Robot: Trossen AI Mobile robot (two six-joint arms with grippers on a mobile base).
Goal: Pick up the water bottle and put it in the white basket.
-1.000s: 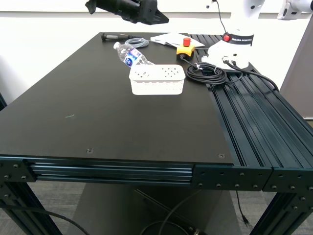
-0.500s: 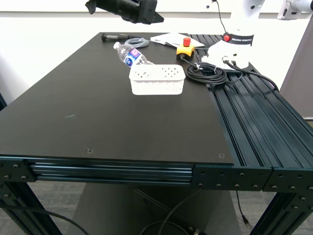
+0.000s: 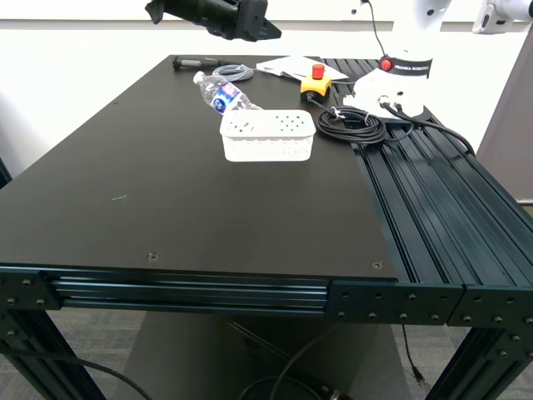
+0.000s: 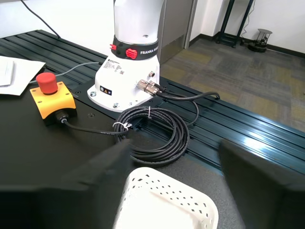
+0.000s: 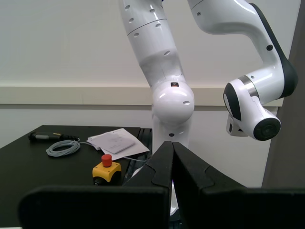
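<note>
The water bottle (image 3: 223, 93) lies on its side on the black table (image 3: 166, 192), just behind the white basket (image 3: 268, 135), at the exterior view's left of it. It does not show in either wrist view. My first gripper (image 3: 271, 32) hangs high above the table's back, open and empty. In the first wrist view its blurred fingers (image 4: 100, 181) frame a corner of the basket (image 4: 167, 200) below. My second gripper (image 5: 172, 145) is shut on nothing and points level toward a white robot arm (image 5: 167, 95). It is out of the exterior view.
A yellow box with a red button (image 3: 316, 81) and a coiled black cable (image 3: 350, 125) lie behind and right of the basket, by the white robot's base (image 3: 391, 83). Papers (image 3: 287, 67), a grey wire coil (image 3: 233, 72) and a black tool (image 3: 196, 62) lie at the back. Grooved rails (image 3: 441, 208) form the right side.
The tip of my first gripper has drawn back slightly toward the exterior view's left. The bottle and the basket have not moved.
</note>
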